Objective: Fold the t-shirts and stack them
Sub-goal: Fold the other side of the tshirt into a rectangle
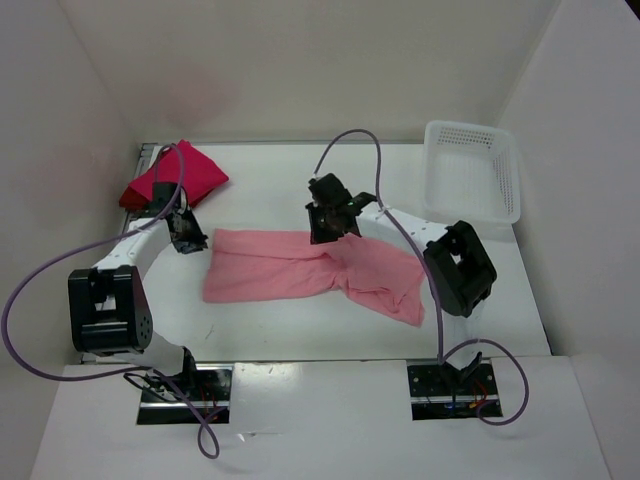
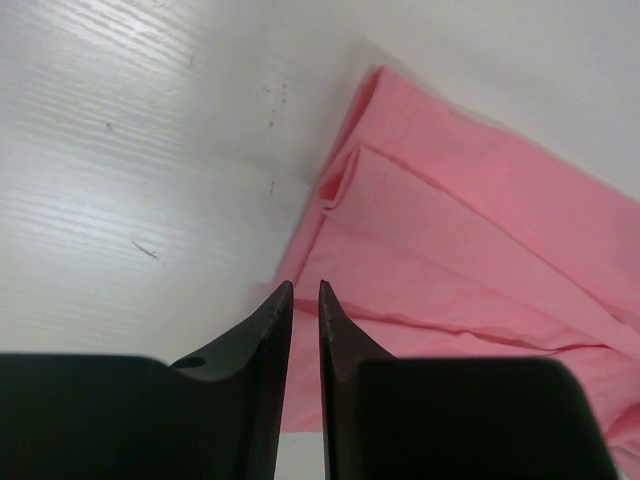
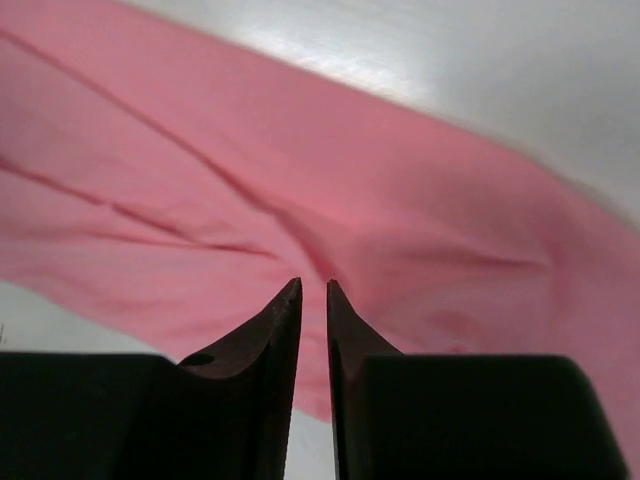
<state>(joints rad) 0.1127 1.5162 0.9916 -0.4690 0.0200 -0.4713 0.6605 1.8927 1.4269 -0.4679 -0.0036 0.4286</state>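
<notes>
From the overhead view I see the light salmon-pink cloth t-shirt (image 1: 300,265) lying across the middle of the white worktop (image 1: 270,180). Its left part is a broad, flat band. Its right part is rumpled and trails toward the lower right of the frame.

At the upper left of that view sits the bright crimson-pink folded t-shirt (image 1: 185,172). A dark red t-shirt (image 1: 135,193) shows at its left edge; I cannot tell which lies on top. Both are well apart from the salmon one. The white perforated plastic basket (image 1: 505,200) stands at the upper right.

My left pincer (image 1: 190,240) is just beside the salmon shirt's upper left corner. In the left wrist view its fingers stand a narrow slit apart with nothing between them, tips over the shirt's near edge. Folded layers fill the right of that frame, with a small curled pocket of cloth at the fold, and bare worktop lies on the left. I cannot tell whether the tips touch the cloth.

My right pincer (image 1: 322,235) is at the shirt's upper edge, near the middle of the overhead frame. Its wrist view is blurred, with pink cloth filling most of it and worktop at the upper right. Its fingers are also slightly apart and grip nothing.
</notes>
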